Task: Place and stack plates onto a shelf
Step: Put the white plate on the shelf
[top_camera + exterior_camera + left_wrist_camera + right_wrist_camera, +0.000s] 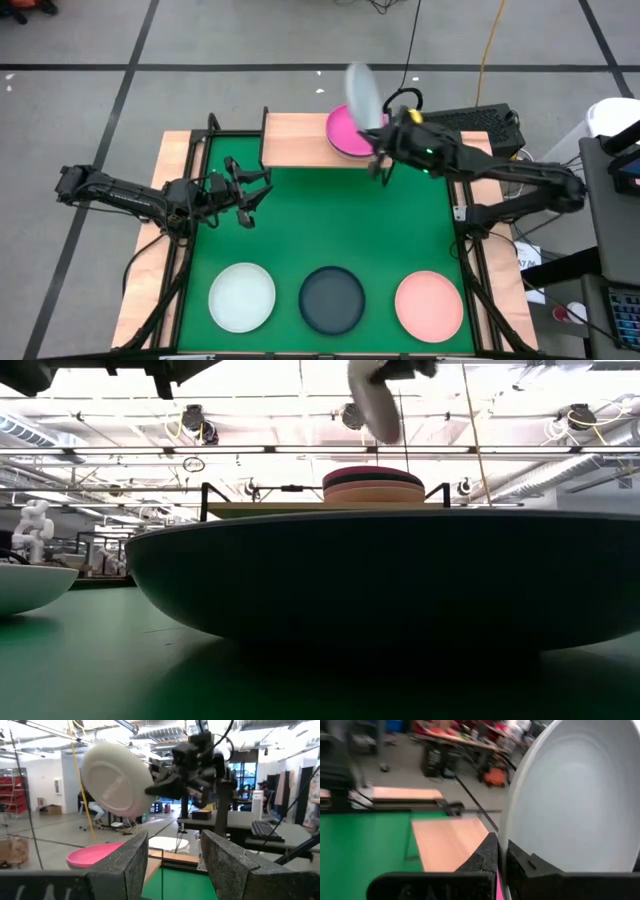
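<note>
The right gripper (381, 150) clamps a tilted white plate (362, 92) above the magenta-topped stack (347, 131) on the shelf (295, 139); the left gripper (252, 192) hovers open.

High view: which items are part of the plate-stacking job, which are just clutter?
Job:
- white plate held tilted in the right gripper, above the shelf
- plate stack, magenta on top
- shelf
- white, dark teal-grey and salmon pink plates on the green mat
- left gripper, open, idle over the mat

Clutter:
- keyboard
- yellow cable
</note>
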